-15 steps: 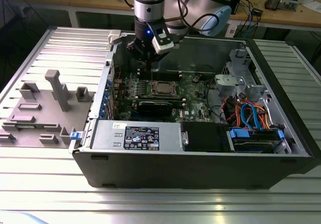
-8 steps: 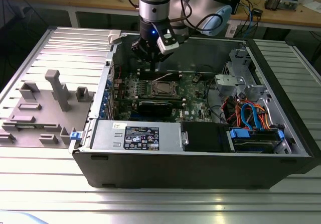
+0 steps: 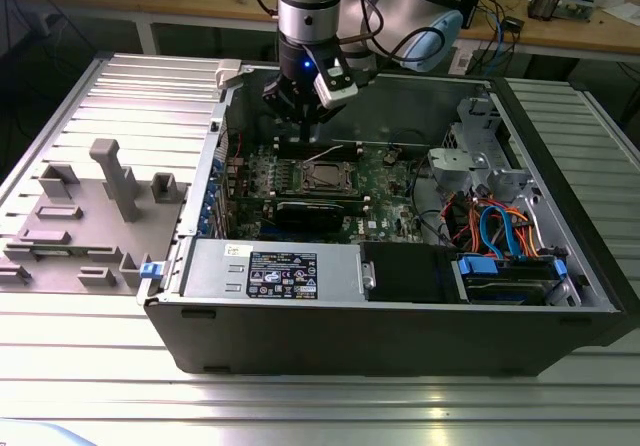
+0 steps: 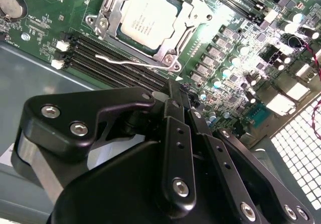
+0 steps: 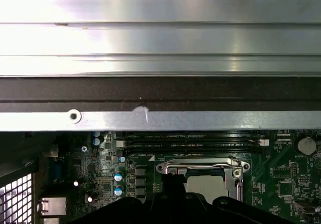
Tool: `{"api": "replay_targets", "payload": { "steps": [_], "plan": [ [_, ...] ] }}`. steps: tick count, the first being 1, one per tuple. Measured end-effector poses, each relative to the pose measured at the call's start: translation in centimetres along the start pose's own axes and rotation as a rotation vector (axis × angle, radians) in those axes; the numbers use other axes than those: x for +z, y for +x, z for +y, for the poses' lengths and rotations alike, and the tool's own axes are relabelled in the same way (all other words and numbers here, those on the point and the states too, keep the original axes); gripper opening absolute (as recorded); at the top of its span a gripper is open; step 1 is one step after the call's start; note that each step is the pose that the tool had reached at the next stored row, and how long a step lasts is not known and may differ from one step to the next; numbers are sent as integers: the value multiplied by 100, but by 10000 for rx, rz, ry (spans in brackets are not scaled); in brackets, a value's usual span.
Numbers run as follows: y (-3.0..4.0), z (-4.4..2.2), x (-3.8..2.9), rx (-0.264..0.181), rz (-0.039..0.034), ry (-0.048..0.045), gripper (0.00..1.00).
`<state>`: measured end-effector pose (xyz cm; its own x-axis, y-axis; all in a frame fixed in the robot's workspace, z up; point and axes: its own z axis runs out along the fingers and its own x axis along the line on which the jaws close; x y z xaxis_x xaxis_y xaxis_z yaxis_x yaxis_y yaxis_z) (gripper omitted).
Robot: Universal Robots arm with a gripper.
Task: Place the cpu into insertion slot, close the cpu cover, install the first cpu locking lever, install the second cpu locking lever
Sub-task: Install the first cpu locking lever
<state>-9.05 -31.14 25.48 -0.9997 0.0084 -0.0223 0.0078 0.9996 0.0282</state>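
Inside the open computer case (image 3: 400,331), the cpu (image 4: 150,18) lay flat in the insertion slot (image 4: 185,10) on the green board (image 4: 40,18), its square silver-grey top facing up. One cpu cover (image 4: 107,14), a silvery frame, sat closed around that single chip, and one thin wire lever (image 4: 125,61) stood loose beside it over the black memory slots (image 4: 95,48). Near the lever, the gripper (image 4: 173,89) hung with its fingers pressed together, holding nothing. A ribbed aluminium table (image 3: 300,406) carried the case; a cluttered wooden bench (image 3: 200,6) stood behind.
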Motion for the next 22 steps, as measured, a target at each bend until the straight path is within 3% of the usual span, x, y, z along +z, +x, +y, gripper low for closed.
{"api": "replay_targets", "payload": {
  "steps": [7, 9, 11, 22],
  "plan": [
    [-13, -9, 34, 102, 0, -296, 11],
    [-13, -13, 38, 123, 0, -335, 11],
    [-14, -26, 40, 138, 1, -534, 11],
    [-14, -26, 40, 140, 3, -623, 11]
  ]
}}
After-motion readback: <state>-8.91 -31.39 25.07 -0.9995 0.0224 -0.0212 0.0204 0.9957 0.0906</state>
